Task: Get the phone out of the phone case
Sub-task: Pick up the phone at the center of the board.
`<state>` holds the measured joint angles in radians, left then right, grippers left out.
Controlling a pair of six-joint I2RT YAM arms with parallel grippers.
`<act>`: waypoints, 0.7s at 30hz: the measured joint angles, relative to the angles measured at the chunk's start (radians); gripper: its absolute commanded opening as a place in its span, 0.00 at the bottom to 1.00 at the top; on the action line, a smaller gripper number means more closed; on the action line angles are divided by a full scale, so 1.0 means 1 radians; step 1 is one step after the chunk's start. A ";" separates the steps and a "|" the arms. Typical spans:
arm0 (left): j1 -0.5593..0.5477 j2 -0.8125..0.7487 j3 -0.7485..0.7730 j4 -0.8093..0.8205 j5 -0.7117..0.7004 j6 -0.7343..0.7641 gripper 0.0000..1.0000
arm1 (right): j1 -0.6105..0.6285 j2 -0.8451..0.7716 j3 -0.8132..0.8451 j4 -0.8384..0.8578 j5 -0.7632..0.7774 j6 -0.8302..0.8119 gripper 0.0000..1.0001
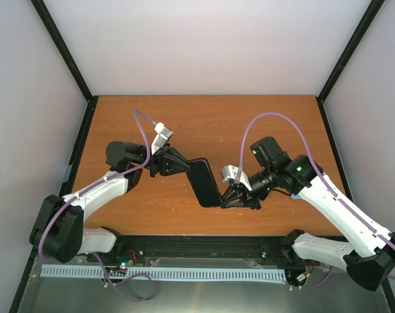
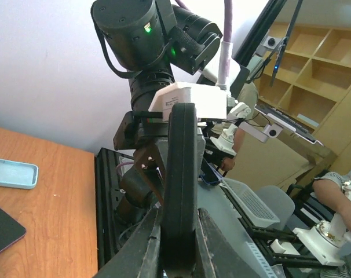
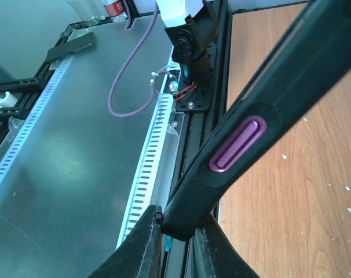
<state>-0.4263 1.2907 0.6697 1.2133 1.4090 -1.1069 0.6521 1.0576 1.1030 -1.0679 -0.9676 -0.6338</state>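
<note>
A black phone case with the phone in it (image 1: pixel 204 181) is held above the wooden table (image 1: pixel 204 120) between both arms. My left gripper (image 1: pixel 186 165) is shut on its upper end. My right gripper (image 1: pixel 225 197) is shut on its lower corner. In the left wrist view the case (image 2: pixel 181 162) stands edge-on, clamped in my left gripper (image 2: pixel 179 219). In the right wrist view the case (image 3: pixel 268 110) shows a purple side button (image 3: pixel 237 145), and its corner sits in my right gripper (image 3: pixel 180 221). The phone's screen faces the top camera.
In the left wrist view a light blue case (image 2: pixel 12 174) and a dark flat object (image 2: pixel 2 229) lie on a wooden surface at the left. A black rail (image 1: pixel 204 244) and a metal shelf (image 1: pixel 184 293) run along the near edge. White walls enclose the table.
</note>
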 measured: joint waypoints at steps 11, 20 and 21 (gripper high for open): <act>-0.010 0.022 0.048 0.017 0.014 -0.089 0.00 | 0.126 0.045 0.114 -0.066 0.091 0.004 0.03; -0.057 0.095 0.072 0.099 -0.028 -0.196 0.00 | 0.166 0.039 0.102 -0.044 0.175 0.044 0.03; -0.060 0.096 0.072 0.101 -0.042 -0.205 0.00 | 0.169 0.035 0.095 -0.032 0.196 0.064 0.03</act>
<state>-0.4862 1.3865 0.7418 1.3148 1.3666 -1.3121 0.8211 1.0931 1.1976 -1.1000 -0.7715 -0.5701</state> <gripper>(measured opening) 0.123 0.113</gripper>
